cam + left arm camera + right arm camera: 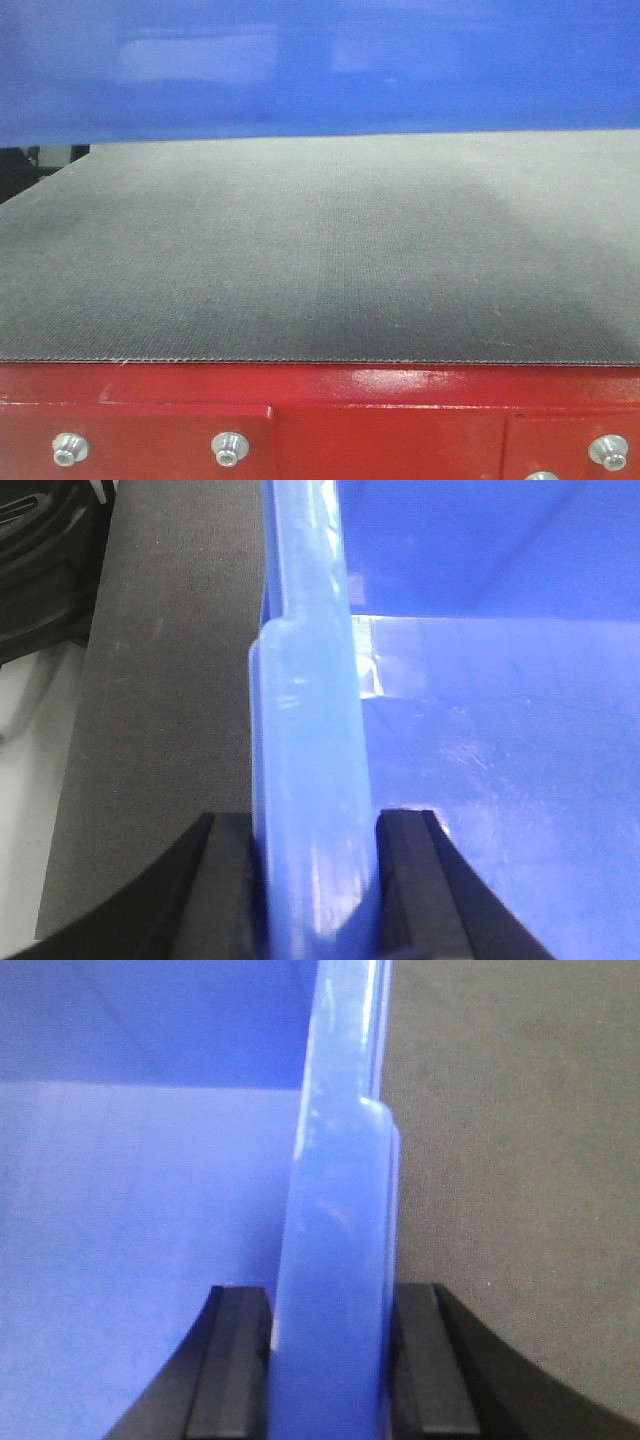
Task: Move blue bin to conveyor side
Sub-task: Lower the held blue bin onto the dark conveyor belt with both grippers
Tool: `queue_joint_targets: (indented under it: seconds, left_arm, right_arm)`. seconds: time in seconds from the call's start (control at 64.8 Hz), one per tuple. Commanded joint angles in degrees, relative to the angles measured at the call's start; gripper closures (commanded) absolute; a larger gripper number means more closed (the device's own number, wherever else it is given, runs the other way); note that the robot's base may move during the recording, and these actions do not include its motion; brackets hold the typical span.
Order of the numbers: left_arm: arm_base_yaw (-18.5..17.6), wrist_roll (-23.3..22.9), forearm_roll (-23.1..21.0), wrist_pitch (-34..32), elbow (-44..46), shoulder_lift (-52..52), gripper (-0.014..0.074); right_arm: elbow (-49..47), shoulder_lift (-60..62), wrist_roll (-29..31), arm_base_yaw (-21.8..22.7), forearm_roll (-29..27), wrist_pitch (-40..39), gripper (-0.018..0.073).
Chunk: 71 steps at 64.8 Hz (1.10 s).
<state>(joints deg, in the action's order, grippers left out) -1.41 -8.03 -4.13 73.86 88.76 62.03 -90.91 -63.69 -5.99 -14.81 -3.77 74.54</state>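
The large glossy plastic blue bin [320, 70] spans the whole front view at 12 o'clock. Its smooth wall is blurred and as wide as the frame, and it stands at the far end of the conveyor [320, 250], a flat dark grey woven belt on a glossy red metal frame. Whether the blue bin rests on the belt or hangs just above it cannot be told. Round silver bolts [230, 447] sit in the red frame at 6 o'clock.

In the left wrist view, the left gripper [315, 880] has its jaws narrow, clamped on the bin's thick rim, which runs from 6 to 12 o'clock. The black pads [225, 880] touch the rim on both sides. The belt lies at 9 o'clock of the rim and the bin's inside at 3 o'clock. A black curved object [40, 560] shows at 11 o'clock, beyond the belt's edge.

In the right wrist view, the right gripper [330, 1360] likewise has its jaws narrow on the rim, pads touching both faces. Here the bin's inside lies at 9 o'clock and the belt at 3 o'clock.
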Motion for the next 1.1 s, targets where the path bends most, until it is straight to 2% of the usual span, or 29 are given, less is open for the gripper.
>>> queue_joint_targets:
  seconds: [0.0,0.34,0.479,0.772,1.081]
  left_arm:
    - [0.1,0.4,1.9,-4.8,0.7,-0.9,0.0615]
    - [0.1,0.4,1.7,-4.9,0.7,1.9,0.0615]
    - [0.1,0.4,1.4,-8.0,0.7,5.3,0.0615]
    - [0.1,0.4,1.3,-15.1,0.1,13.9,0.0615]
    - [0.1,0.4,0.2,-27.8,-9.9,17.0,0.0615]
  right_arm:
    - [-0.8,1.1,0.9,0.3,3.0,-4.6,0.0648]
    - [-0.8,-1.0,0.9,0.3,3.0,-4.6,0.0648]
    - [-0.8,-4.0,0.9,0.3,3.0,-5.0,0.0648]
    - [0.7,-11.8,0.9,0.3,3.0,-14.8,0.0648]
    - [14.7,-13.1,0.9,0.3,3.0,-33.9,0.0648]
